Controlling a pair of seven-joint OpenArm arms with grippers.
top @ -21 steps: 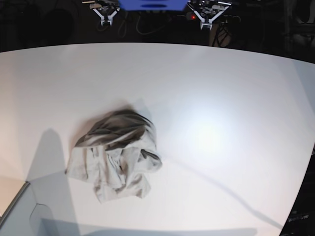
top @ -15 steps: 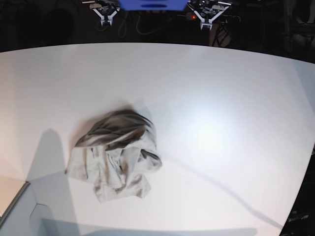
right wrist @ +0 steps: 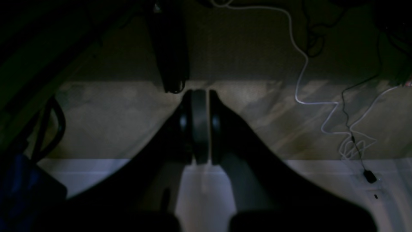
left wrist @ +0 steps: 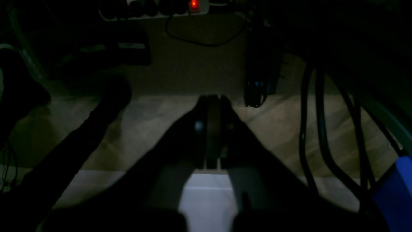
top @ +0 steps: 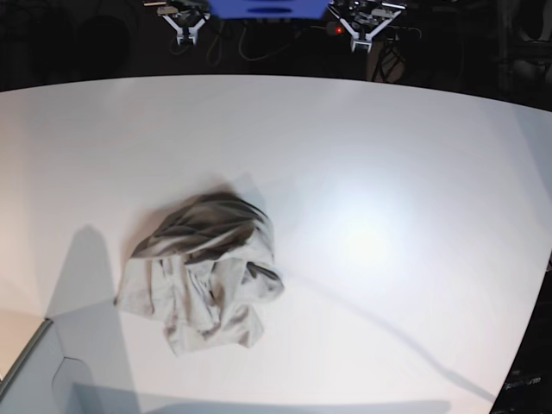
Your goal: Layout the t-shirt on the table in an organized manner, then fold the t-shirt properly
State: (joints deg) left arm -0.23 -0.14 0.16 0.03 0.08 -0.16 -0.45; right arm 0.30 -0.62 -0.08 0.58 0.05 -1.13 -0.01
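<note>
The grey-beige t-shirt (top: 203, 272) lies crumpled in a heap on the white table (top: 371, 172), left of centre in the base view. Both arms sit beyond the table's far edge, well away from the shirt. My left gripper (top: 360, 41) is at the top right of that view and my right gripper (top: 184, 38) at the top left. In the left wrist view the left gripper (left wrist: 210, 98) has its jaws pressed together with nothing between them. The right gripper (right wrist: 199, 93) is likewise shut and empty in the right wrist view. Both wrist views look down at the dim floor and a strip of table edge.
A blue base (top: 269, 8) stands between the two arms at the back. Cables (right wrist: 317, 106) trail over the floor, and a power strip with a red light (left wrist: 193, 4) lies there. A pale flat panel (top: 21, 349) sits at the table's front left corner.
</note>
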